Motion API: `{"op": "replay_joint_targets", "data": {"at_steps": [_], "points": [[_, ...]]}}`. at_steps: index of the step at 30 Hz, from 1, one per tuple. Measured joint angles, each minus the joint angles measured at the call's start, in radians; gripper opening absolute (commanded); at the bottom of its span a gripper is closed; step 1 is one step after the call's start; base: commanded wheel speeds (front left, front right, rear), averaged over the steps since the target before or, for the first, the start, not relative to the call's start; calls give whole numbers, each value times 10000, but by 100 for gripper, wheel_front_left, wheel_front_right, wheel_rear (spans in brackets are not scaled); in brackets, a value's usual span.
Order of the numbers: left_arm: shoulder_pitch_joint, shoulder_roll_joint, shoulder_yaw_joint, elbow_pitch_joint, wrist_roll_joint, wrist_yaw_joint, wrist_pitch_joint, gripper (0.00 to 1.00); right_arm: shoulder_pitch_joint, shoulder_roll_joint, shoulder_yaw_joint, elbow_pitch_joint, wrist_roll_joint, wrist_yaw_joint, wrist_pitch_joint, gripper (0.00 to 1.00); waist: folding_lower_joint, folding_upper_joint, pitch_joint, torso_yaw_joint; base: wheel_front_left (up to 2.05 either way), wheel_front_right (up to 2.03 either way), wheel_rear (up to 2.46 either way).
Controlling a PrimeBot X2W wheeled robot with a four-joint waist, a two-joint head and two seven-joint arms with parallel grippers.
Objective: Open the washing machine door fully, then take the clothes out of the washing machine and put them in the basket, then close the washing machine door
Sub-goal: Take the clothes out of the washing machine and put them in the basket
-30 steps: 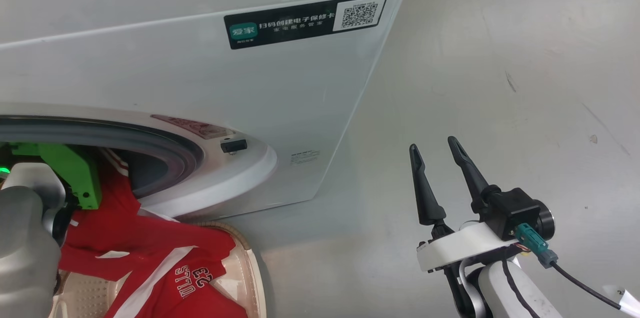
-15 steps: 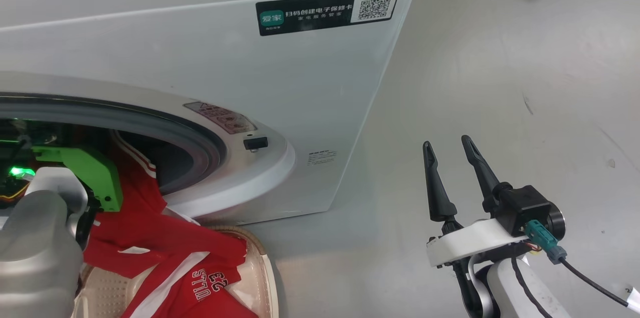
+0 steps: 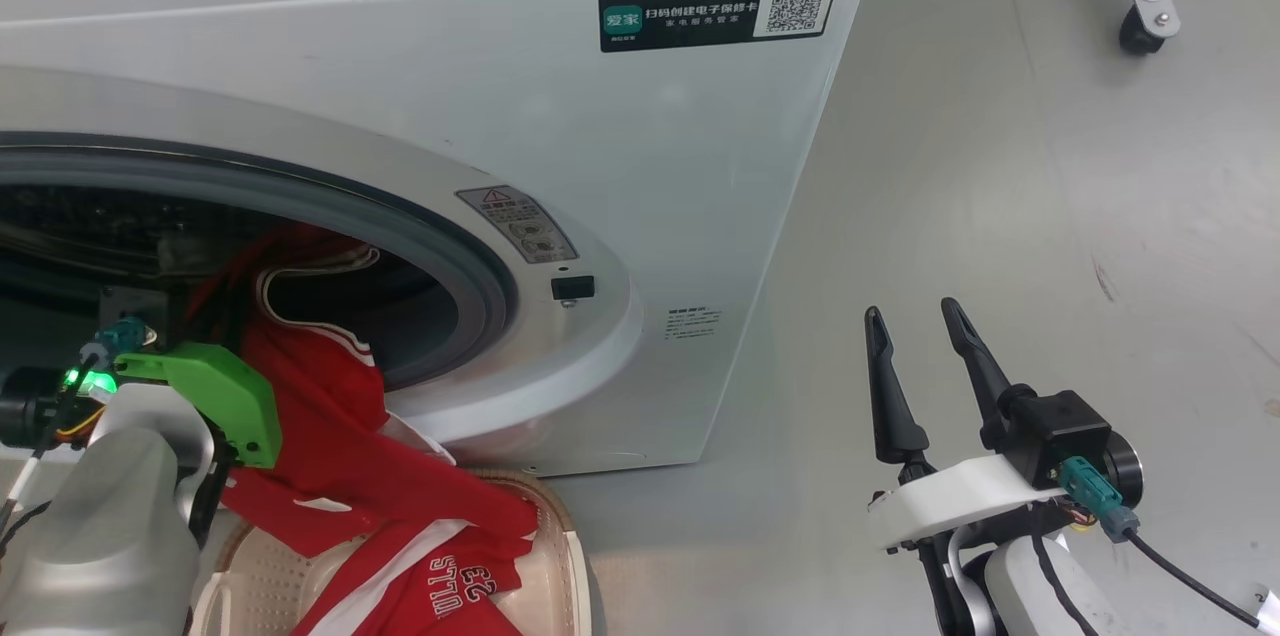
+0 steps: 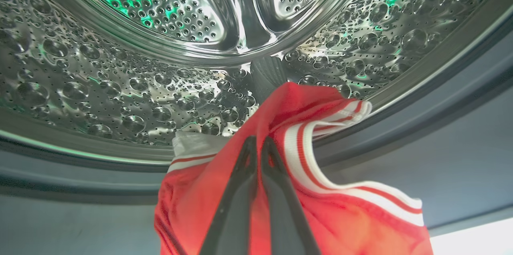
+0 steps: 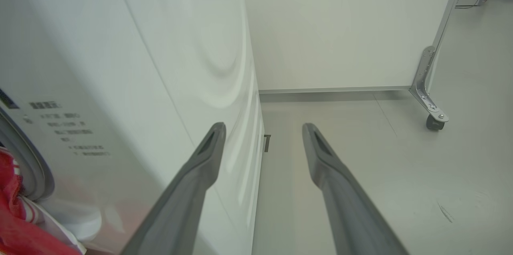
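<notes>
Beyond the left claw point(image 4: 256, 144), the drum point(image 4: 160, 66) is polished steel, dimpled and perforated, ringed by a matt grey rubber seal point(image 4: 441, 126); the clothes point(image 4: 344, 215) at its matt dark fingers point(image 4: 236, 207) are smooth red cloth with ribbed white trim. Left of the right claw point(image 3: 910, 311), the washing machine point(image 3: 500, 116) has a glossy white skin, the floor point(image 3: 1050, 216) around it a smooth, faintly shiny grey.

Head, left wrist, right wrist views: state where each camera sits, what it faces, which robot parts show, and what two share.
Head view: on the head, looking down at the washing machine, the clothes, the basket; left forearm, open right gripper.
Left wrist view: on that wrist, facing into the drum; left gripper shut on the clothes.
Right wrist view: on that wrist, facing along the washing machine's side; right gripper open.
Shared: head and right wrist views show the caster.
</notes>
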Motion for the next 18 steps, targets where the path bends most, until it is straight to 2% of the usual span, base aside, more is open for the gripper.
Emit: {"op": "replay_joint_targets", "data": {"at_steps": [10, 18], "points": [[952, 121, -25, -663, -132, -12, -261, 0, 255, 4, -102, 125, 104, 12, 0, 100, 0, 0, -574, 263, 0, 0, 0], [1891, 460, -67, -1712, -207, -12, -259, 0, 597, 8, -405, 173, 102, 102, 0, 100, 0, 0, -990, 453, 0, 0, 0]]}}
